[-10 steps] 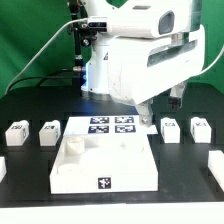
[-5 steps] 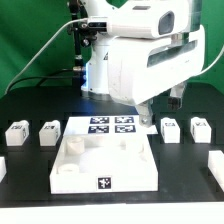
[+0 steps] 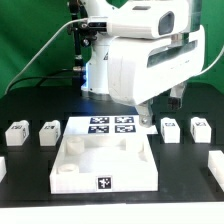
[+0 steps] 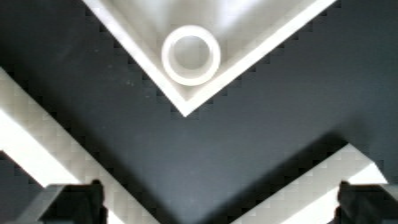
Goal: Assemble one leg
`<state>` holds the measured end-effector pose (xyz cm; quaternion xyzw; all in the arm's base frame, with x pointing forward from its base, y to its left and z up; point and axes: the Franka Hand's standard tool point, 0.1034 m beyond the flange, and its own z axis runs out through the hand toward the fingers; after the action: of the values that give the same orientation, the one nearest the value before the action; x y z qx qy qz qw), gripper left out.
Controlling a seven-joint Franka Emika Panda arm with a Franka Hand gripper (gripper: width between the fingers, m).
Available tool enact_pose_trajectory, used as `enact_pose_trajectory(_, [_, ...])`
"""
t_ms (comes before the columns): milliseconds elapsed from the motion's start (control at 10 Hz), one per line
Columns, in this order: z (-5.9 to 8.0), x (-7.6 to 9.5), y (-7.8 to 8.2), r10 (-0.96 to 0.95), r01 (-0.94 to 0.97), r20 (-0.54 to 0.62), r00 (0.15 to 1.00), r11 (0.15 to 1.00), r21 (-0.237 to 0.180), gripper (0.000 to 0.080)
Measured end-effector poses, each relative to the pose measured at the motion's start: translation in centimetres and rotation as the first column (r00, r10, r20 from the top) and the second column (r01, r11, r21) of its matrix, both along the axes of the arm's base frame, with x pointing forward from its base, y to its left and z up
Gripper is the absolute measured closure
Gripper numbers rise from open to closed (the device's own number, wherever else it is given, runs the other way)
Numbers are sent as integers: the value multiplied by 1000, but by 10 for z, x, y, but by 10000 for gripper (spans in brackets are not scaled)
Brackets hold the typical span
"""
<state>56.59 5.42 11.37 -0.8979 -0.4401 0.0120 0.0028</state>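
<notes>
Four small white legs with tag marks stand on the black table in the exterior view: two at the left and two at the right. My gripper hangs above the table, off the front right corner of the large white board with holes, both fingers in plain view. In the wrist view the gripper is open and empty, its fingertips far apart. Below it lies a corner of the white board with a round hole. No leg shows in the wrist view.
The marker board lies flat behind the large white board. White blocks stand at the table's left edge and right edge. A green backdrop stands behind the arm's base.
</notes>
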Motion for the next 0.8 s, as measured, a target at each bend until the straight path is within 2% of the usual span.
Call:
enact_pose_trajectory(100, [0, -2, 1, 26, -26, 0, 1000, 1000, 1, 150])
enact_pose_trajectory(200, [-2, -18, 3, 66, -66, 5, 998, 998, 1, 150])
enact_pose_trajectory(300, [-7, -40, -2, 218, -218, 17, 976, 976, 1, 150])
enact_pose_trajectory(400, [-7, -51, -12, 356, -356, 17, 934, 934, -1, 150])
enact_pose_trajectory(600, [-9, -49, -32, 616, -615, 48, 786, 788, -23, 150])
enact_pose_trajectory(700, [-9, -48, -36, 673, -672, 48, 738, 740, -28, 150])
enact_pose_trajectory(800, [-9, -49, -36, 680, -680, 47, 732, 733, -28, 150])
